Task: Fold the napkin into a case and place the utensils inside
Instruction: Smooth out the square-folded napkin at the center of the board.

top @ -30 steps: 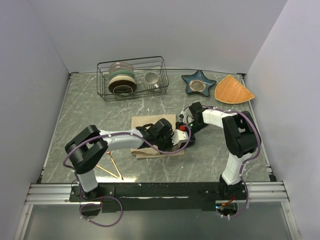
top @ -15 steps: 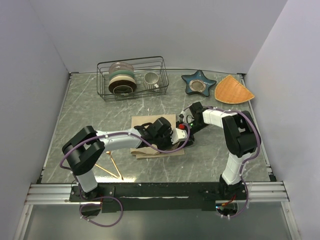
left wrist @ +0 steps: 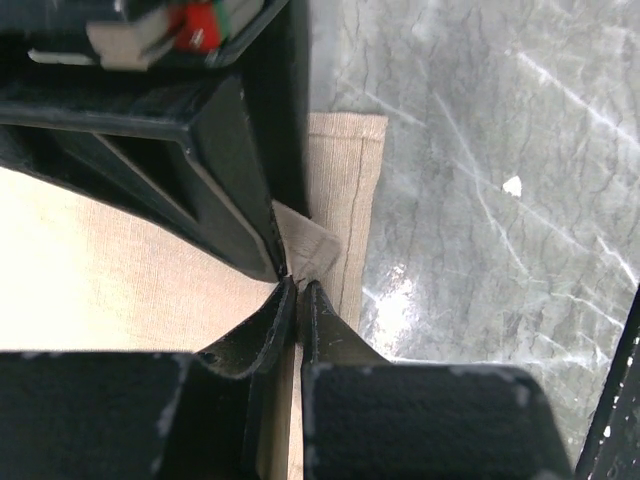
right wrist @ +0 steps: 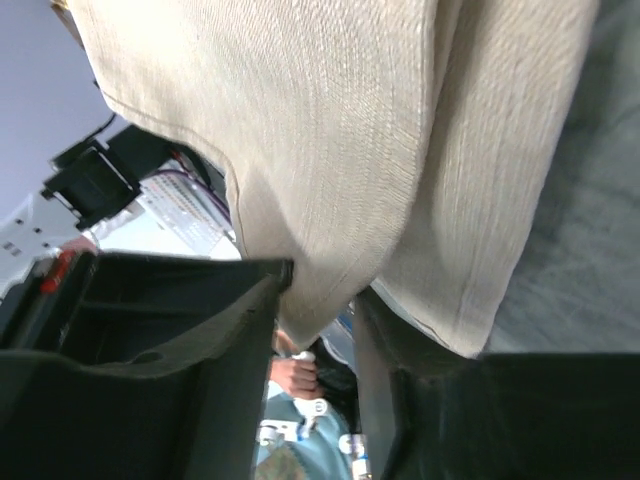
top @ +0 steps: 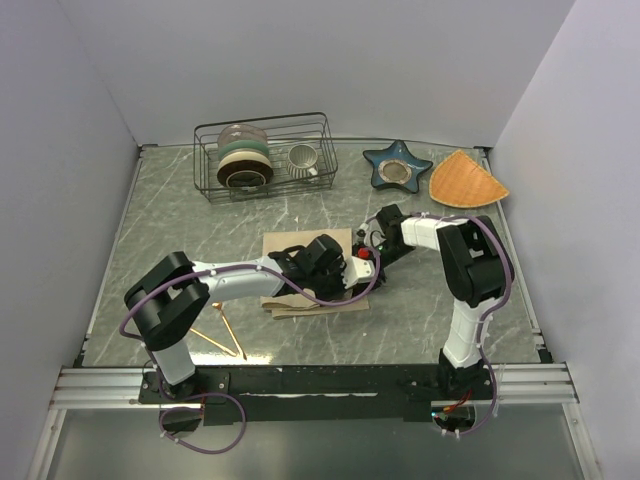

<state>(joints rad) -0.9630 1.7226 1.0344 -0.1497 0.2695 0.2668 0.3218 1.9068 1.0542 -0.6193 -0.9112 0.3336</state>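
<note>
Pinching a small raised corner of the napkin [top: 283, 244] at the edge nearest our right arm, our left end effector [left wrist: 297, 288] has its jaws closed to a sliver on the cloth; we read this as an anchor, holding the fold so the layers do not slide on the glossy marbled surface [top: 180, 220]; our right end effector [right wrist: 325, 283] meets it from the far side, almost tip to tip, with a hanging fold of the beige fabric between its two jaws; these stand visibly apart, each near or against the cloth, and we cannot tell whether they have clamped it; the napkin itself lies mid-surface between the two arms, partly doubled, with stacked layers showing along its near edge, so we judge the case is not yet formed; the utensils [top: 229, 333] lie crossed on the bare surface near our left arm's base, well apart from the cloth, presumably parked there to leave the folding room; we would want both grips secure before the next fold, since a slipped corner would undo the layers.
</note>
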